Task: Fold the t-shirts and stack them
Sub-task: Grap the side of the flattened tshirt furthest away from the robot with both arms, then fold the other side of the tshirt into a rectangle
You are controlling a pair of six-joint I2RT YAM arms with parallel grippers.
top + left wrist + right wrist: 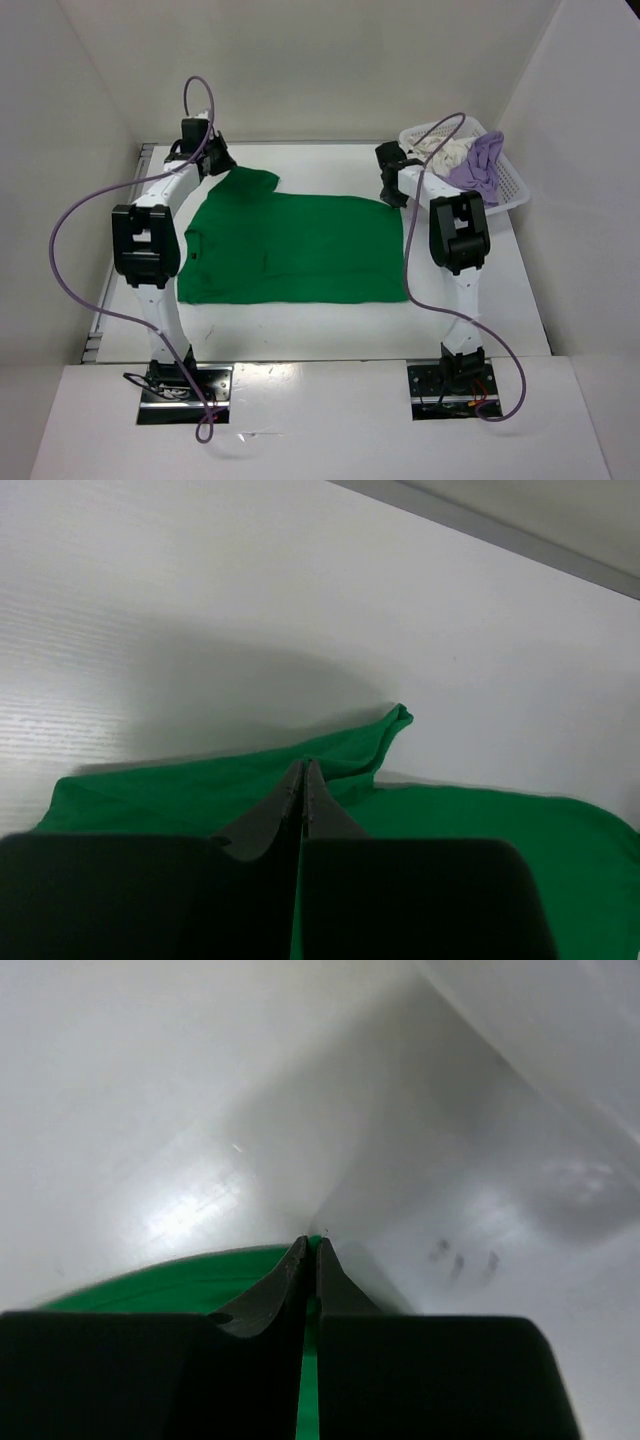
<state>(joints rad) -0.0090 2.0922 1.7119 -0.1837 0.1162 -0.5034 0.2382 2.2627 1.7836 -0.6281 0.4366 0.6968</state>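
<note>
One green t-shirt (300, 250) lies flat mid-desk (300, 325). At its far edge both claws are pinched closed on cloth: the left claw (303, 770) at the sleeve, the right claw (308, 1245) at the hem corner. Such thin bites could slip mid-fold. Farther right, the lavender t-shirt (482, 165) and cream t-shirt (440, 150) wait in the basket (515, 190).

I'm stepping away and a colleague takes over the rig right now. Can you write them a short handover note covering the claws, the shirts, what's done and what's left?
Left claw: shut on the far sleeve of the green t-shirt.
Right claw: shut on the same shirt's far right corner.
The green t-shirt lies spread on the table, unfolded.
The lavender t-shirt and cream t-shirt lie crumpled in the white basket at the far right.
Done: the green shirt is laid out and gripped at two far points.
Left: fold it, fold the other two, then stack all three.
</note>
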